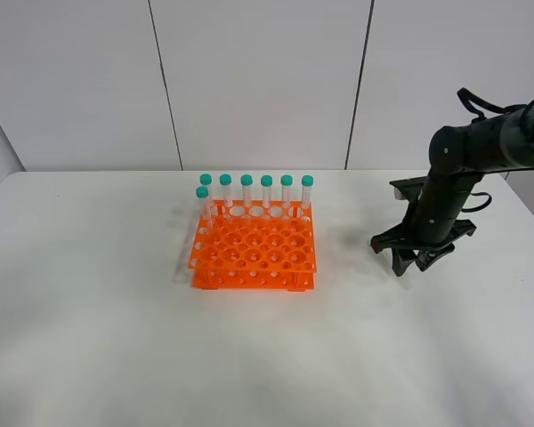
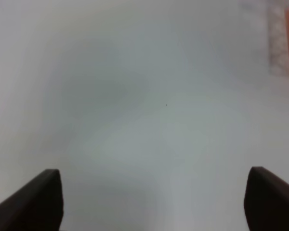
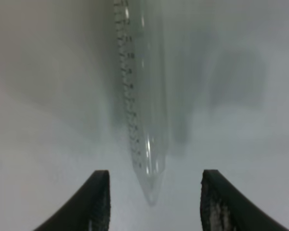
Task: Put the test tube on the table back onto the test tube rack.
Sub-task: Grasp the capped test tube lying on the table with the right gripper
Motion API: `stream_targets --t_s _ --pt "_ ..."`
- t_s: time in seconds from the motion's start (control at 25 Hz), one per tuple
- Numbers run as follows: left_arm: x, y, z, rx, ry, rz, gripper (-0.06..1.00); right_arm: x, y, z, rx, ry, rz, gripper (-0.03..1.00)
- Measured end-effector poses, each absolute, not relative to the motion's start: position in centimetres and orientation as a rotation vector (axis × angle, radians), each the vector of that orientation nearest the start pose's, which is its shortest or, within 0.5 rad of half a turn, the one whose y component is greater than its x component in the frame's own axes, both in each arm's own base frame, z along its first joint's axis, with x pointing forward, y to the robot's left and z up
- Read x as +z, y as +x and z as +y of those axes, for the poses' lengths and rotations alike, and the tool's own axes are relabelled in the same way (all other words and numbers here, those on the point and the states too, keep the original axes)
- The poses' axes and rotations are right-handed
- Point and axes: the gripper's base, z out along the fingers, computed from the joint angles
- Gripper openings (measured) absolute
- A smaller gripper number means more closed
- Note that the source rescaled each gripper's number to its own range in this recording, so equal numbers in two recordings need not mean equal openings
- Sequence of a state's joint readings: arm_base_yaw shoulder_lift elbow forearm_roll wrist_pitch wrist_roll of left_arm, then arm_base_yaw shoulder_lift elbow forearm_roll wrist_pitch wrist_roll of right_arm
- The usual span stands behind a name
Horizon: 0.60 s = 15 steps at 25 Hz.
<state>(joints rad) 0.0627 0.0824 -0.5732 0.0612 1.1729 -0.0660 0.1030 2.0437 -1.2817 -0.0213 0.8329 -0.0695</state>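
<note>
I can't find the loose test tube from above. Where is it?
The test tube lies on the table beneath the right gripper, right of the test tube rack in the high view, hidden there by the arm.

The test tube rack (image 1: 254,253) is set mid-table (image 1: 89,338), with tubes (image 1: 267,191) stood along its back row (one more just in front, at the left). Well to its right, the test tube (image 3: 144,120) is laid on the table, its tip between the right pincer's (image 1: 411,265) fingers.

The table (image 1: 116,356) is smooth, matt white. The test tube rack (image 1: 254,253) looks like bright orange plastic with a slight sheen. The teal caps (image 1: 266,181) along its 12 o'clock edge look matt. The test tube (image 3: 144,106) is clear, glossy plastic, and the right gripper (image 3: 154,175) has matt black fingers (image 3: 97,202).
</note>
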Motion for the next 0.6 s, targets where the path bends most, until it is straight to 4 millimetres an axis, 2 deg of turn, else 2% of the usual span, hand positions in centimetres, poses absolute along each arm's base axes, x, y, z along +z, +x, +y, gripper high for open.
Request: stream_targets --t_s 0.6 --pt "28.9 -0.5 0.5 0.073 -0.146 2.160 0.81 10.2 38.0 3.8 -0.023 -0.289 3.078 0.57"
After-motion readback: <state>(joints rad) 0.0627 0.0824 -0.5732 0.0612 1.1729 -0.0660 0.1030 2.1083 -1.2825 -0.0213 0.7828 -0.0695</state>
